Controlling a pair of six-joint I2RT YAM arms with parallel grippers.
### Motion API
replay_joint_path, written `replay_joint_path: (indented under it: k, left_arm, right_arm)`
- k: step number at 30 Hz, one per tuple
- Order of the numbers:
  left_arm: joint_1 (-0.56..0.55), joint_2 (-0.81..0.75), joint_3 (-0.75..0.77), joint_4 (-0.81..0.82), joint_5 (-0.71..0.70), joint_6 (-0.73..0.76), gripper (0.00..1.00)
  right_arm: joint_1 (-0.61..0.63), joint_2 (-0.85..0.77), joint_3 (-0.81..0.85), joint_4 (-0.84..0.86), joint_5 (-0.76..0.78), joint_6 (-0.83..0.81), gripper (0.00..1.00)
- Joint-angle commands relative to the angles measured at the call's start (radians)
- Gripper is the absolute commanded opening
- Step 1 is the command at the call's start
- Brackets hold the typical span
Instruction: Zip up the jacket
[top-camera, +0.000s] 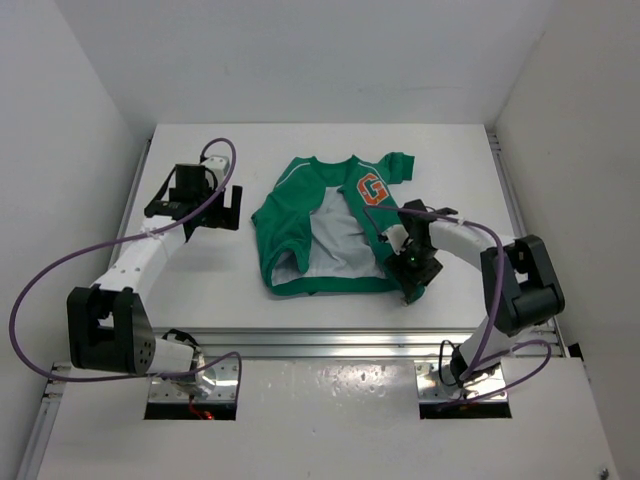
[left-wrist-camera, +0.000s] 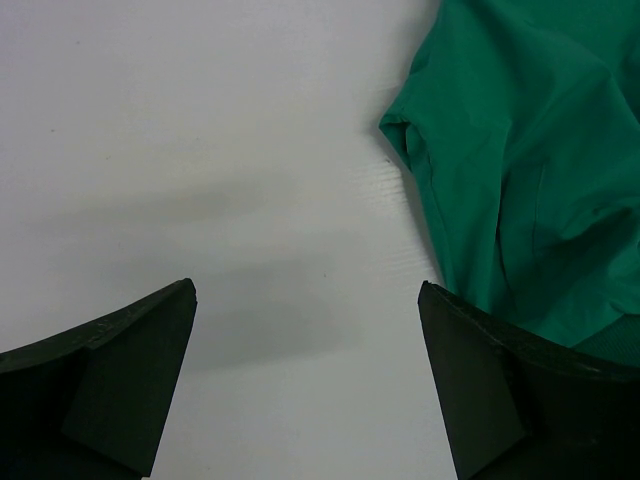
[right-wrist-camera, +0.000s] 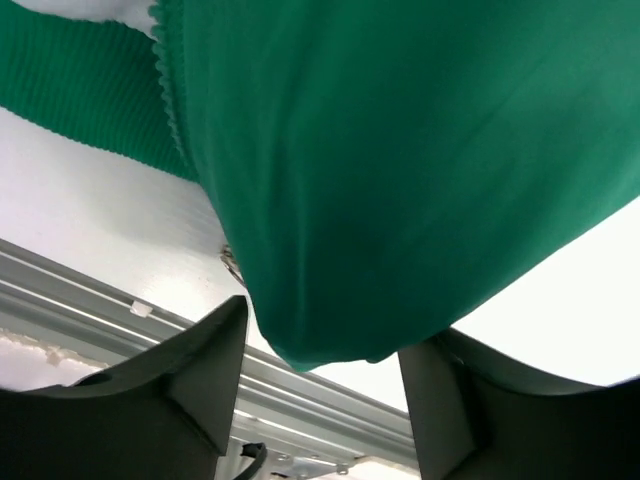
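Observation:
The green jacket (top-camera: 300, 205) lies unzipped on the white table, its pale grey lining (top-camera: 338, 235) showing and the orange G (top-camera: 372, 188) on its right front panel. My right gripper (top-camera: 407, 290) is at the jacket's near right corner. In the right wrist view its jaws (right-wrist-camera: 322, 330) stand apart on either side of a hanging fold of the jacket (right-wrist-camera: 400, 150). The zipper teeth (right-wrist-camera: 165, 80) and a small metal piece (right-wrist-camera: 230, 262) show beside that fold. My left gripper (top-camera: 232, 208) hovers open left of the jacket, over bare table (left-wrist-camera: 308, 290), with a green sleeve (left-wrist-camera: 520, 150) beside its right finger.
An aluminium rail (top-camera: 330, 343) runs along the table's near edge, just below the right gripper, and shows as a rail (right-wrist-camera: 100, 300) in the right wrist view. White walls enclose the table on the left, right and back. Purple cables loop off both arms.

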Motion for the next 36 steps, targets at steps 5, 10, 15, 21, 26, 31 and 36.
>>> replay_joint_path:
  k: [5,10,15,21,26,31,36]
  left_arm:
    - [-0.010,0.011,0.028,0.026,0.006,-0.018,0.99]
    - [-0.010,0.020,0.028,0.026,0.015,-0.027,0.99]
    - [-0.010,0.031,0.028,0.026,0.024,-0.027,0.99]
    - [-0.010,0.040,0.028,0.026,0.024,-0.036,0.99]
    - [-0.010,0.040,0.028,0.026,0.024,-0.036,0.99]
    - [-0.010,0.040,0.018,0.035,0.024,-0.036,0.99]
    - [-0.010,0.011,0.000,0.035,0.053,-0.015,0.99]
  right_arm:
    - [0.004,0.032,0.048,0.014,-0.026,0.004,0.50]
    - [0.001,0.052,0.049,0.027,-0.022,0.030,0.62]
    - [0.019,0.079,0.072,0.034,-0.017,0.067,0.70]
    - [0.045,0.109,0.074,0.057,0.009,0.087,0.67]
    - [0.055,0.133,0.071,0.072,0.026,0.100,0.55]
    - [0.053,0.130,0.071,0.084,0.017,0.101,0.20]
    - [0.041,0.057,0.057,0.060,-0.072,0.089,0.00]
